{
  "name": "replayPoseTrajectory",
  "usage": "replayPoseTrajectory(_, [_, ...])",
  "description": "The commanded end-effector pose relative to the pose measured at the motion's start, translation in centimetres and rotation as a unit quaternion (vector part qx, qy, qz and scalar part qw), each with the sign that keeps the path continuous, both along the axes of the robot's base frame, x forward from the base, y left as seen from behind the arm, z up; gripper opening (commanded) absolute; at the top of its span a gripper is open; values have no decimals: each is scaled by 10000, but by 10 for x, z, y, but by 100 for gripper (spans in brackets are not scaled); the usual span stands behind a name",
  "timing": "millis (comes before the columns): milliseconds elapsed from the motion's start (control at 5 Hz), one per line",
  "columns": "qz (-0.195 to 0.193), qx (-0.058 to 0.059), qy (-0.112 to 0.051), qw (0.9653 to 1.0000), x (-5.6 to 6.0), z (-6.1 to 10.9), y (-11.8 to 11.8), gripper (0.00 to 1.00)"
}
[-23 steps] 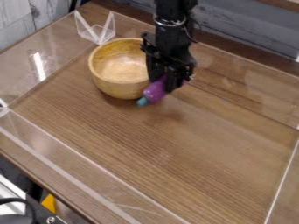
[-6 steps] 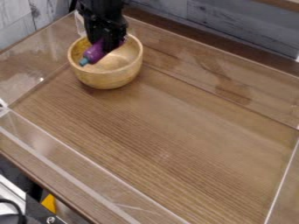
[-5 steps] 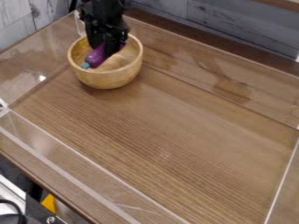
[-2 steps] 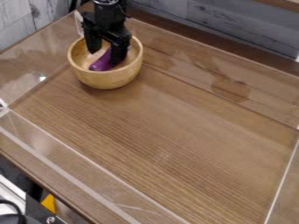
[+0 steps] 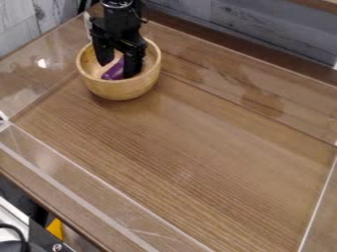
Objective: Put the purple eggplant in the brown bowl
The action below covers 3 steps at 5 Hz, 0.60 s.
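Note:
The purple eggplant [image 5: 116, 71] lies inside the brown bowl [image 5: 136, 84], which sits at the back left of the wooden table. My gripper [image 5: 118, 56] hangs straight down over the bowl with its two black fingers spread wide, one on each side of the eggplant. The fingers are apart from the eggplant and nothing is held. The arm hides the bowl's far rim.
A clear plastic wall [image 5: 39, 182] rings the wooden tabletop [image 5: 198, 148]. A grey plank backdrop [image 5: 263, 25] stands behind the table.
The gripper opened and let go of the eggplant, which now rests in the bowl. The hand then stayed down around it.

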<state>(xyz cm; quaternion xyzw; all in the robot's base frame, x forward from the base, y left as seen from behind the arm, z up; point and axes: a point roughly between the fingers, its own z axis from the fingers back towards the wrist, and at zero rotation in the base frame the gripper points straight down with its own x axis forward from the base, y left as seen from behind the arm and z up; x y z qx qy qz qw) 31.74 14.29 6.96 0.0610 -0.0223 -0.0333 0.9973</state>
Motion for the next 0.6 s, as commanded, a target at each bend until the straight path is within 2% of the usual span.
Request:
replayPoseTrajectory(0, [-196,108,-334,9992,12,24,3,100])
replayPoseTrajectory(200, [-353,66,-337,9988,18,23,4,100])
replayPoseTrajectory(400, [-211,64,-333,9992,19,20,4,0])
